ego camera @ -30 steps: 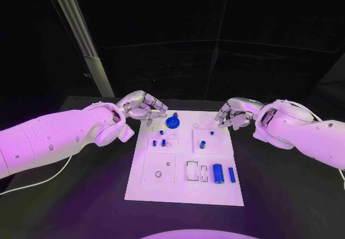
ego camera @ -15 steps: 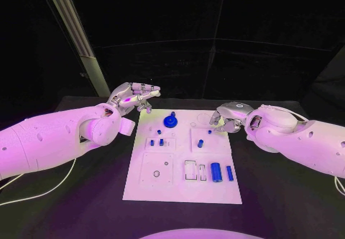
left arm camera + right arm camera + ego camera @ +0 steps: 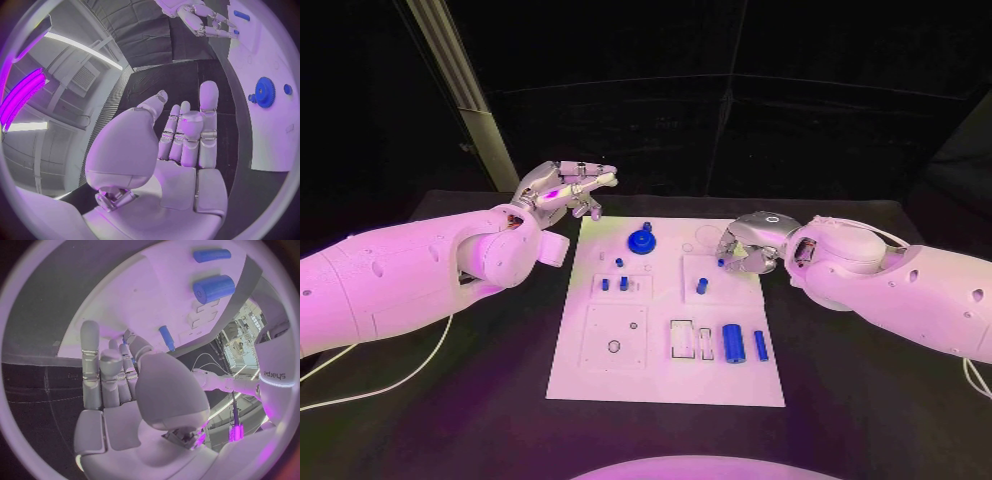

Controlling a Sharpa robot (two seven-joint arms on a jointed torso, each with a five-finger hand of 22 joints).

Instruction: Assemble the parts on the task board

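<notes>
A black table (image 3: 430, 400) carries the white task board (image 3: 661, 385), lying flat at its middle.

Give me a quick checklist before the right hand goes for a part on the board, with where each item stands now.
1. Right hand empty: ok, a small blue peg shows between its fingertips, not yet gripped.
2. Right hand over the task board: ok, at its far right edge.
3. Left hand clear of the board: ok, raised beyond the far left corner, holding nothing.
4. Blue gear unobstructed: ok.
5. Large blue cylinder and slim one lying loose: ok.
6. Which part sits under the right hand: the small blue peg, at its fingertips.
</notes>
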